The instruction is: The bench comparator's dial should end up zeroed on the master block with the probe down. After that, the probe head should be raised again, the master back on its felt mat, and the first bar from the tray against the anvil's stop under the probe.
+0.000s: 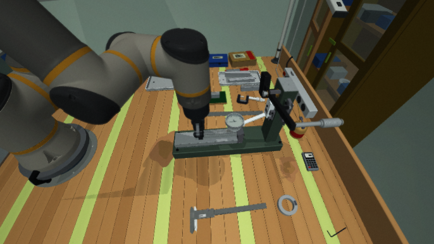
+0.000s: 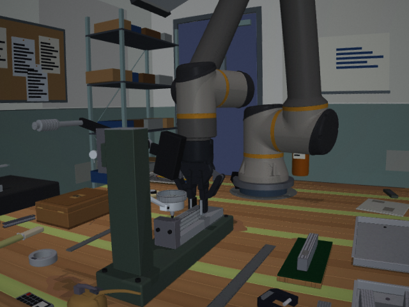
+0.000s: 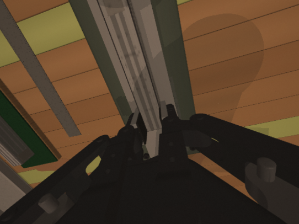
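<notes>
The grey bar [image 3: 138, 80] lies lengthwise along the comparator's anvil [image 1: 207, 139], and my gripper [image 3: 150, 121] is closed on its end farthest from the column, with a finger on each long side in the wrist camera. The dial [image 1: 234, 121] sits over the bar's other end, near the stop block [image 2: 165, 233]. The comparator's green base [image 1: 226, 148] and column [image 2: 127, 198] stand mid-bench, the lever handle [image 1: 319, 123] sticking out sideways. The master block [image 2: 307, 251] rests on its green felt mat [image 2: 305, 262], apart from the comparator.
Behind the comparator sit the parts tray [image 1: 238, 77], a small clamp [image 1: 243, 99] and two boxes [image 1: 242, 58]. A steel rule [image 2: 242, 274] lies between base and mat. Calipers [image 1: 221, 211], a ring [image 1: 287, 204] and a calculator [image 1: 310, 161] lie on the near bench.
</notes>
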